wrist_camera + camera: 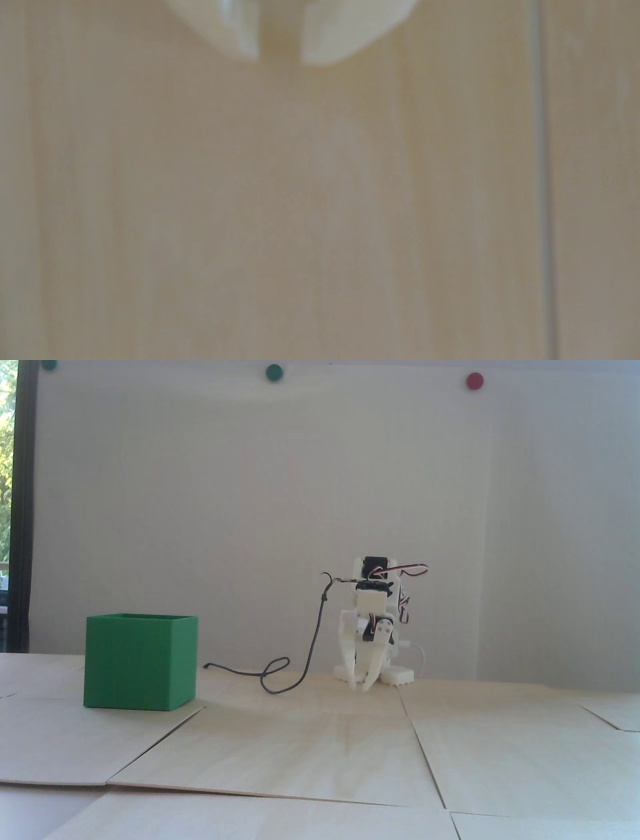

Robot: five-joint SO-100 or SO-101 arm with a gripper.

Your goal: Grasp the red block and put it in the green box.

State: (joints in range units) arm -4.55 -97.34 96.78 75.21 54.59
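Note:
The green box (140, 661) stands on the wooden table at the left of the fixed view, its top open. The red block shows in neither view. The white arm is folded low at the back centre, and my gripper (362, 688) points down with its tips just above the table, well to the right of the box. In the wrist view the gripper (280, 59) enters from the top edge. A narrow gap separates the two white fingertips (332, 38), with only bare wood showing through it. The inside of the box is hidden.
A dark cable (300, 660) loops across the table between the box and the arm. The table is made of light wooden panels with seams (425, 755), one seam (545, 173) running down the right of the wrist view. A white wall stands behind.

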